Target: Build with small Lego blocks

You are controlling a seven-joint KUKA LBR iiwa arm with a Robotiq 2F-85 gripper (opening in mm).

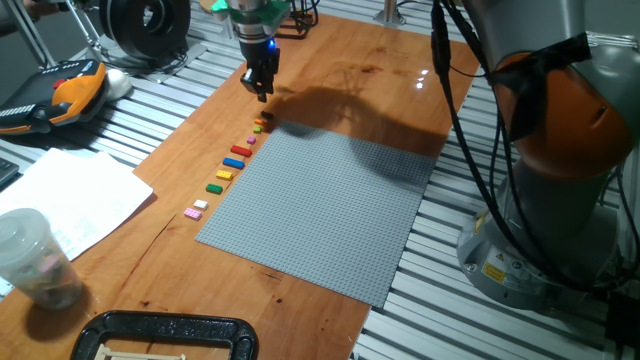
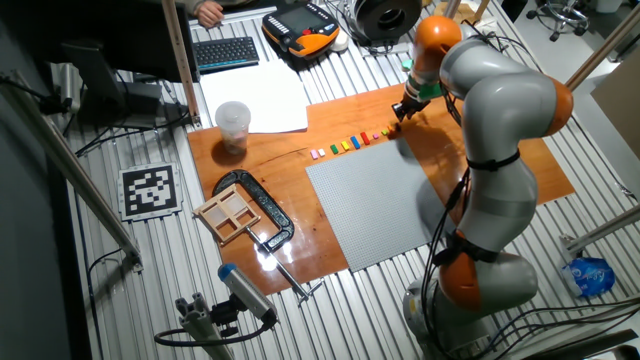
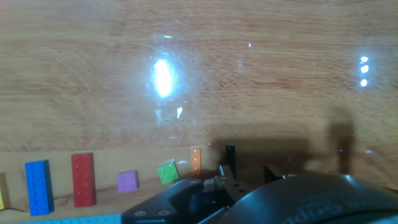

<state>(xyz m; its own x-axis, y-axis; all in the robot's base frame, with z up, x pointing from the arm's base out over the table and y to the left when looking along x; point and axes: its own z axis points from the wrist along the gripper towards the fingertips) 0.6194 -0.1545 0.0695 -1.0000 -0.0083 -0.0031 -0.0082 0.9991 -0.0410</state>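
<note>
baseplate (image 1: 320, 205) flat on worktop (image 1: 380, 90), bare, ready for building | blocks (image 1: 232, 165) lined up just beside its edge, spaced for single picks | hand (image 1: 262, 92) hovers above row's far end, holds nothing, finger gap unclear

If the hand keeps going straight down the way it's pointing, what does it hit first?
Probably the black block ending the row; the hand hangs above, though depth is unclear.

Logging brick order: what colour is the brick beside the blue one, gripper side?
Red, clearest in the hand view.
</note>
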